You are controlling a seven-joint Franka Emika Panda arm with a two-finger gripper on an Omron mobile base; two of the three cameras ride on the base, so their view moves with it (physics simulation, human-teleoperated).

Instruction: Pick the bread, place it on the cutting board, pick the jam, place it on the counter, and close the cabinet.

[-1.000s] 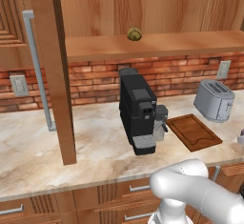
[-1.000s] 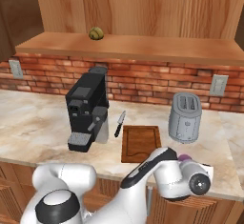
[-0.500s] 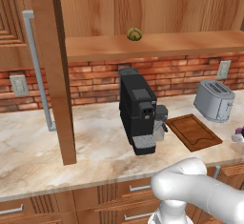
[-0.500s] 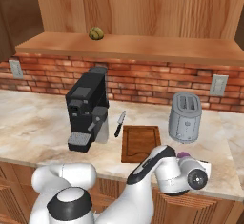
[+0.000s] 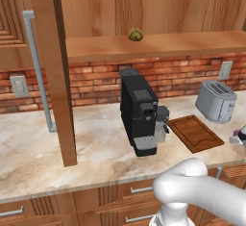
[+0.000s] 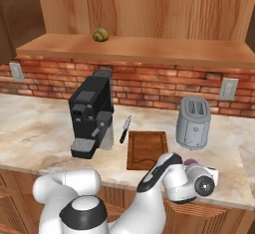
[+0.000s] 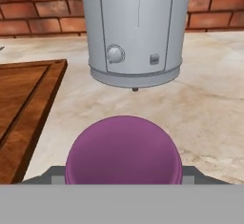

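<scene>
Facing brick wall: we see beige counter (image 6: pixel 40 128), cutting board (image 6: pixel 145 149) beside toaster (image 6: pixel 193 123); gripper (image 6: pixel 200 171) fingers clasp jam (image 7: pixel 123 150).

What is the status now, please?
Gripper low over counter, shut on jam. Bread on cabinet shelf, cutting board bare. Toaster straight ahead.

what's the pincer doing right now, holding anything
Pincer: holding the purple jam jar, low over the counter in front of the toaster.
</scene>
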